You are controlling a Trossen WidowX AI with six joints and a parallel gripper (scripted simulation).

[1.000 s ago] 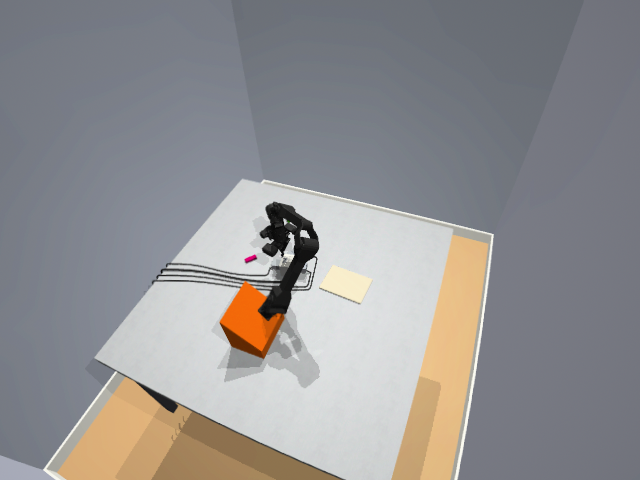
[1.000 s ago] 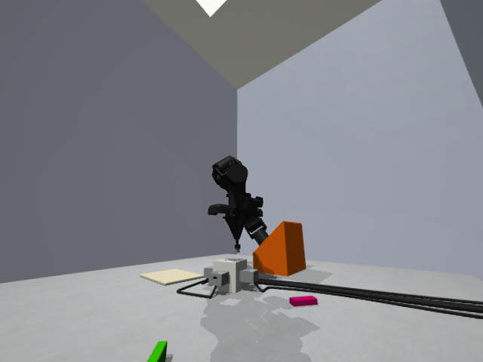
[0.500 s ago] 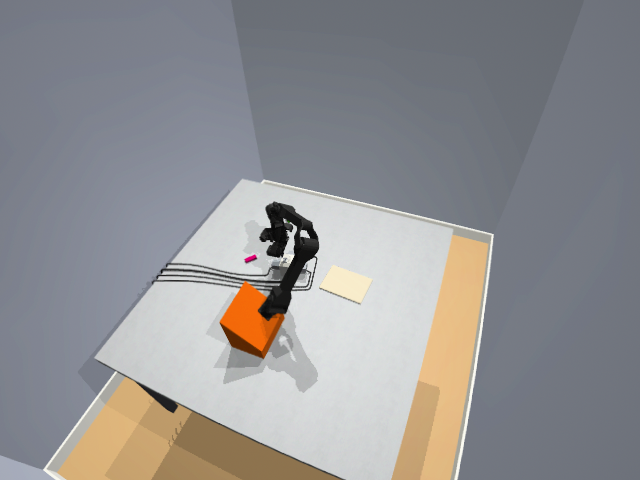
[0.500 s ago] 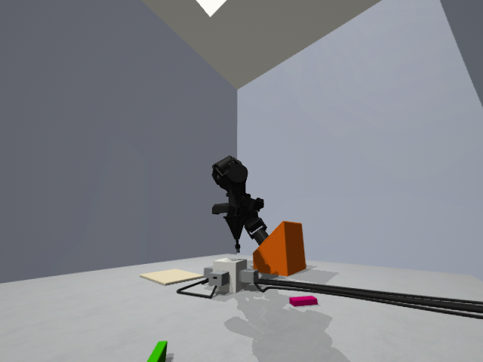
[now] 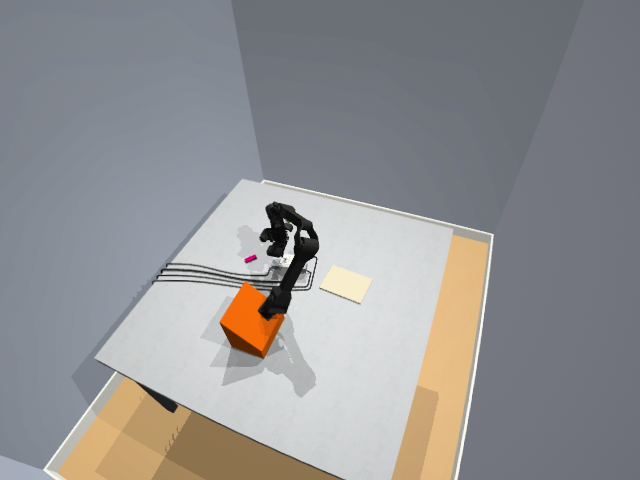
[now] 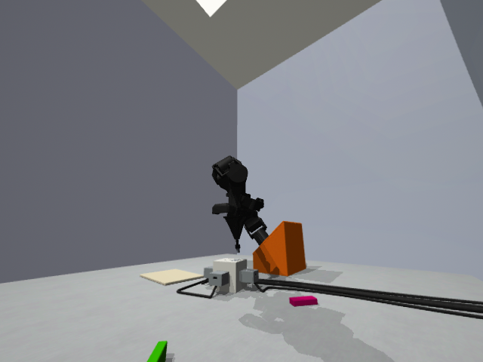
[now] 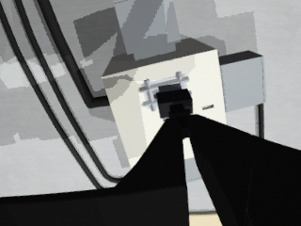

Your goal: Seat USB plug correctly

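One USB plug between the closed fingers.

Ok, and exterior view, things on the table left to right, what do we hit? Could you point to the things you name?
Cream square panel (image 5: pixel 345 284) (image 6: pixel 171 276) → white power cube (image 6: pixel 235 272) (image 7: pixel 207 89) → orange block (image 5: pixel 248 320) (image 6: pixel 294 249) → black cables running off the right edge (image 5: pixel 217 269) (image 6: pixel 374 295).

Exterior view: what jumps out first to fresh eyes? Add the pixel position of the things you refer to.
The orange wedge-like block (image 5: pixel 248 315) (image 6: pixel 293 249), on the table behind the white power cube (image 6: pixel 224 268). Next, the black arm (image 5: pixel 294 271) (image 6: pixel 235 187) arching over the cube, its gripper (image 6: pixel 237 242) (image 7: pixel 182 126) pointing down. Then the magenta bar (image 5: pixel 250 258) (image 6: pixel 303 300) beside the black cables (image 5: pixel 217 273) (image 6: pixel 351 291).
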